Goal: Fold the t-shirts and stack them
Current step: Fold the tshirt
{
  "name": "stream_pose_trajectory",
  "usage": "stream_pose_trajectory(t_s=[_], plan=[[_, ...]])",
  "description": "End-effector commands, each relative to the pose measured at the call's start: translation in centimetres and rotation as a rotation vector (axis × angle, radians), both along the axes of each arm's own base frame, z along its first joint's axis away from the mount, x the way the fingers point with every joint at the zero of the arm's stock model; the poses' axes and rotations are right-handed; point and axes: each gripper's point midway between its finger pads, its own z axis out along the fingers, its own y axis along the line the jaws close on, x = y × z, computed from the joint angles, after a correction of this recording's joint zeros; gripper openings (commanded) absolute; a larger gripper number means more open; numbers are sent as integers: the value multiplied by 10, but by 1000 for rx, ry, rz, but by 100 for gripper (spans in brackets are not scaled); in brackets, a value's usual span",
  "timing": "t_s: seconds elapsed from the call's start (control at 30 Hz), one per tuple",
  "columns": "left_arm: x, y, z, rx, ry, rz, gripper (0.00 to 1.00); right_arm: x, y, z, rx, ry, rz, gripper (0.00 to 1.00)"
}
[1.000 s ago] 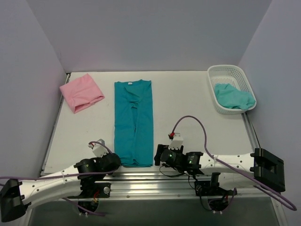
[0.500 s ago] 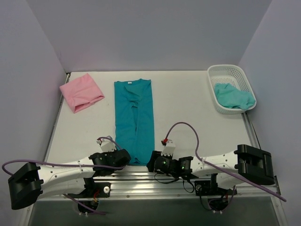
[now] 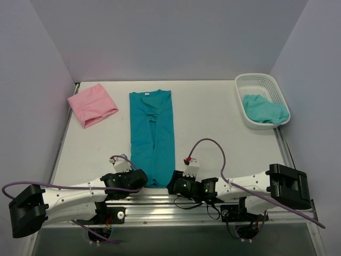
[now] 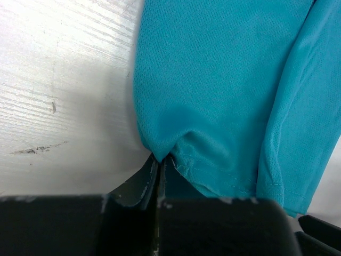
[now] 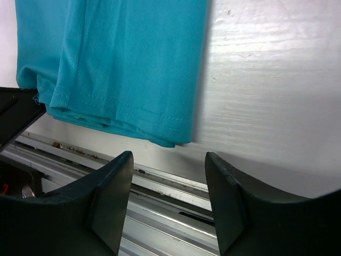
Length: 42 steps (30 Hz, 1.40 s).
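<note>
Both arms have swung inward since a second ago, the left one travelling toward 3 o'clock and the right one toward 9 o'clock, so that they now meet at the near hem of the teal t-shirt (image 3: 152,136). Over the last half second the top view shows hardly any further change.

That shirt lies folded into a long strip on the counter (image 3: 213,122), a little to the 9 o'clock side of centre, running from its collar at 12 o'clock to its hem at 6 o'clock. The left fingers (image 4: 160,176) are clenched on the hem's corner on the 9 o'clock side, and the wrist view shows the cloth puckered up where it is pinched. The right fingers (image 5: 109,202) stand apart, released, low at the counter's near edge beside the rail (image 5: 160,186). The hem's other corner sits just beyond the gap between them, and they are not touching the cloth.

The pink t-shirt (image 3: 92,104) rests folded at 10 o'clock, well apart from the teal one. At 2 o'clock the aqua t-shirt (image 3: 265,109) lies crumpled in the white lattice basket (image 3: 256,78), lying inside its rim.
</note>
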Motion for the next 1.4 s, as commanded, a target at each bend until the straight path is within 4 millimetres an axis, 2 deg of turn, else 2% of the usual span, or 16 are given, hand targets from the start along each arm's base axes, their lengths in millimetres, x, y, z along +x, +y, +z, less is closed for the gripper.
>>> stream_pose_trajectory(t_s=[0.0, 0.13, 0.23, 0.33, 0.5, 0.67, 0.77, 0.87, 1.1, 1.27, 1.37], plan=[[5, 0, 3, -6, -28, 23, 2, 14, -23, 13, -42, -64, -95, 53], [6, -1, 2, -3, -30, 24, 2, 21, -36, 9, -54, -71, -130, 54], [7, -2, 2, 1, -30, 23, 2, 26, -35, 3, -55, -64, -131, 53], [8, -5, 2, -3, -30, 21, 2, 27, -29, -4, -82, -65, -119, 52], [7, -5, 1, 8, -21, 18, 2, 27, -5, -18, -115, -49, -65, 50], [5, -2, -1, 9, -15, 22, 2, 26, 3, -22, -127, -41, -42, 49], [5, 0, 0, 7, -17, 25, 2, 27, 2, -18, -125, -49, -45, 36], [5, 2, 1, 2, -23, 29, 2, 28, -4, -16, -139, -52, -54, 31], [5, 6, 9, 11, -39, 16, 2, 28, -27, -1, -140, -75, -88, 0], [-2, 12, 13, 37, -10, 2, 2, 20, -44, 6, -163, -75, -88, 0], [-6, 9, 17, 18, 2, -20, 2, 18, -49, 8, -174, -71, -88, 0]])
